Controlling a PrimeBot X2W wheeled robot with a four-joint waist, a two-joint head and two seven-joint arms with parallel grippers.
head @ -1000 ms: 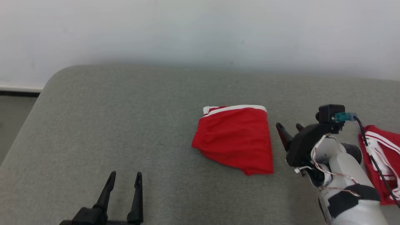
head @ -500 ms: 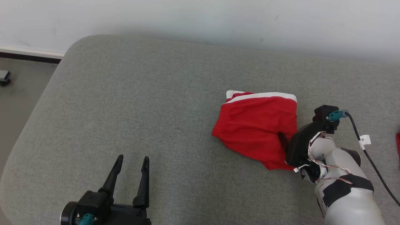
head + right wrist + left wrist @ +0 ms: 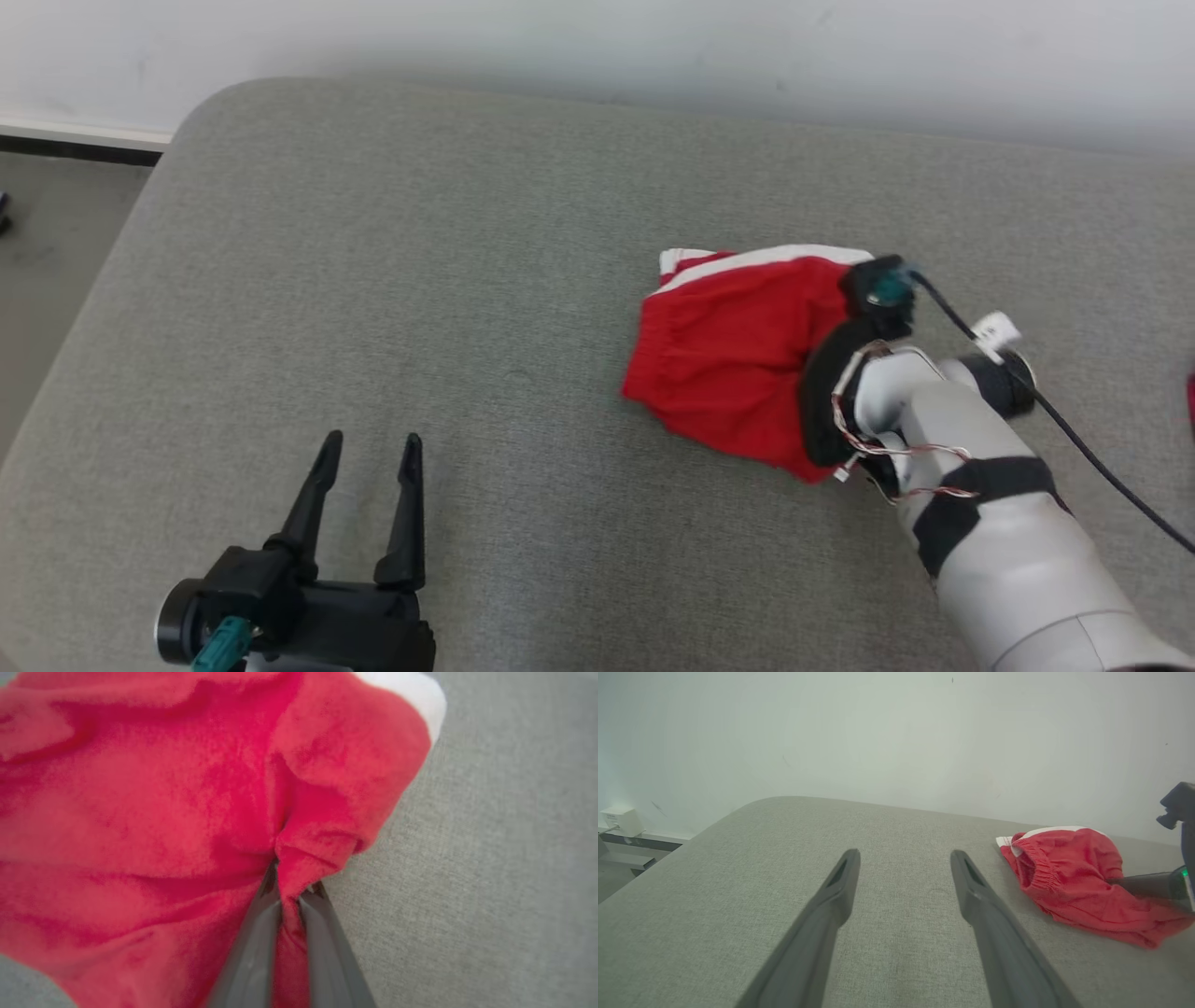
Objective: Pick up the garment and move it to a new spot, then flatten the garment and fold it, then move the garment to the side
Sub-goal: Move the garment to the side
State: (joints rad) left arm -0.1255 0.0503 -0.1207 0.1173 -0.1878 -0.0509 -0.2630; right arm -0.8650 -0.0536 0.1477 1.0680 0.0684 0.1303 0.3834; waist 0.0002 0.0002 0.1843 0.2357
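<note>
Head view: red garment (image 3: 724,373) with a white band (image 3: 775,257) along its far side, lying bunched on the grey cushion (image 3: 373,280), right of centre.

Right wrist view: right gripper (image 3: 289,891), jaws narrow, pinching a fold of the red cloth at the garment's right side.

Left gripper (image 3: 371,441), jaws wide and empty, over the cushion's near left part, well apart from the garment.

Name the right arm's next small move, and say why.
Probably a short lift. The right gripper is pinched shut on a fold of the red garment, which lies bunched on the grey cushion; the left gripper stands open, well apart.
</note>
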